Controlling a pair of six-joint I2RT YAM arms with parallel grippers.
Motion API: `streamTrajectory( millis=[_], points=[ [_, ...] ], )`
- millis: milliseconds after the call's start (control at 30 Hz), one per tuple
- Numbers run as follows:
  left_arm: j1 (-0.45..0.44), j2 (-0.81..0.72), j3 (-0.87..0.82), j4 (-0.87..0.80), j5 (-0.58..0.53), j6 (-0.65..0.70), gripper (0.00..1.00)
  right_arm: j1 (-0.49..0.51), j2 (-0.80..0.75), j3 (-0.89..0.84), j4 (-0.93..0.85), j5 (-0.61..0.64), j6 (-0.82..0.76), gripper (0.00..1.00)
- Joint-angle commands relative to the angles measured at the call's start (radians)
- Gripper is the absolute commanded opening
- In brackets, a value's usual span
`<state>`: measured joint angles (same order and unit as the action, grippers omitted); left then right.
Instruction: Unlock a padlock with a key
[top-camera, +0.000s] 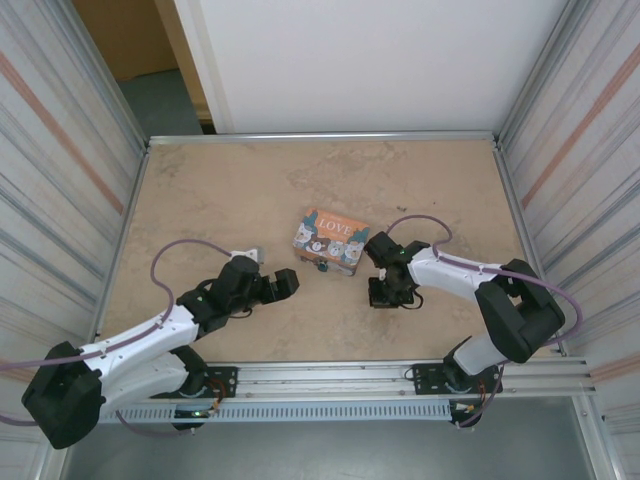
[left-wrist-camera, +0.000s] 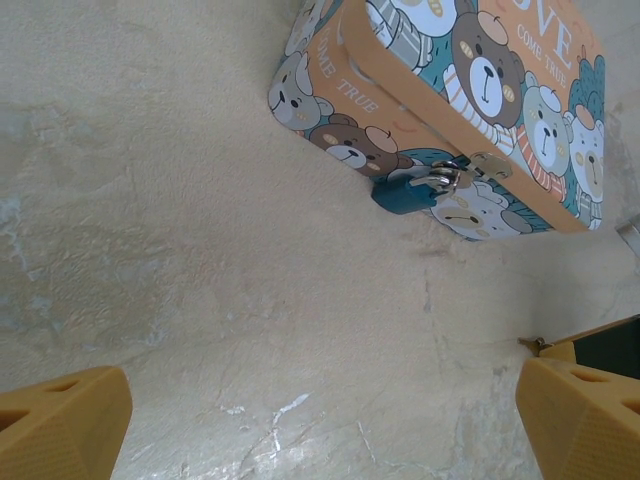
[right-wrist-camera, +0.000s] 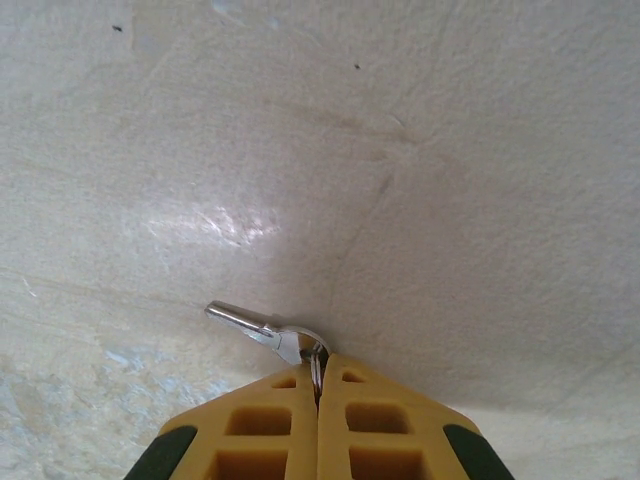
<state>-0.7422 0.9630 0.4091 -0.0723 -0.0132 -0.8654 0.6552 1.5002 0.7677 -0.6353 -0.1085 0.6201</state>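
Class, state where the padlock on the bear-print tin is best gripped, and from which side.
Grip the padlock by its blue body, probably from the open table side in front: it juts out from the tin wall, while its shackle is threaded through the clasp.

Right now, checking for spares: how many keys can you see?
1. The key is pinched by its ring end in the right hand, blade sticking out. Others may be hidden.
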Motion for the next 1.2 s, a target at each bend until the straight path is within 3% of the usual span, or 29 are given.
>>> streamTrajectory(
  millis=[0, 333, 767, 1167],
  points=[
    [-0.009, -0.01, -0.01, 0.027, -0.024, 0.006, 0.99, 0.008, 0.014, -0.015, 0.056, 0.0, -0.009, 0.0],
    [-0.018, 0.005, 0.003, 0.163, 0.024, 0.027, 0.97, 0.005, -0.11, -0.074, 0.264, -0.14, 0.045, 0.0],
    [-0.08, 0.059, 0.152, 0.28, 0.066, 0.099, 0.75, 0.006, -0.349, -0.138, 0.591, -0.206, 0.21, 0.0],
    [-0.135, 0.23, 0.294, 0.361, 0.128, 0.146, 0.56, 0.024, -0.425, -0.125, 0.645, -0.241, 0.299, 0.0]
  ],
)
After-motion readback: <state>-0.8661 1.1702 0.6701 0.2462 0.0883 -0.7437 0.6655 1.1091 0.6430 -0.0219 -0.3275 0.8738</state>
